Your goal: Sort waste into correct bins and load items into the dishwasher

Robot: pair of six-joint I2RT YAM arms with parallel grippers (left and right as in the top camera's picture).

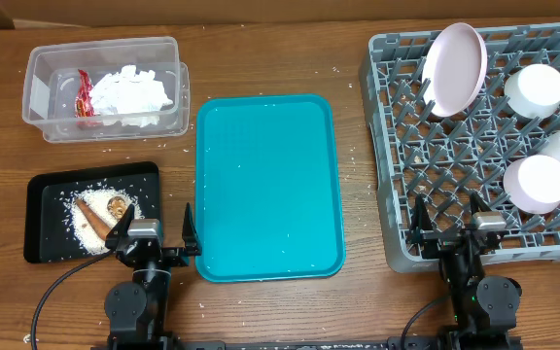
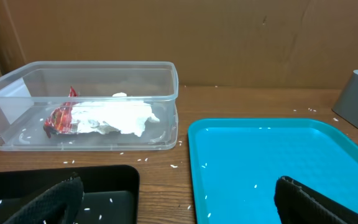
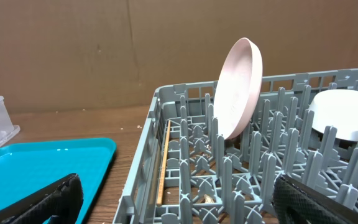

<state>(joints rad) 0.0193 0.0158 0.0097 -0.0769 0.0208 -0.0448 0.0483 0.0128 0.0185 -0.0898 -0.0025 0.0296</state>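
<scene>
Here, pale-pink plate upright on edge — grey rack, pegged lattice.

Both arms low, folded back, well apart. Left gripper level, pointing forward, jaws spread wide, nothing between them. Right gripper the same: jaws wide, empty. Black padded fingers show at the wrist views' lower corners.

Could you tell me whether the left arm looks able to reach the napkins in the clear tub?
Probably yes: the tub is lidless, the left gripper is open and empty, and only the low black tray lies between them.
</scene>
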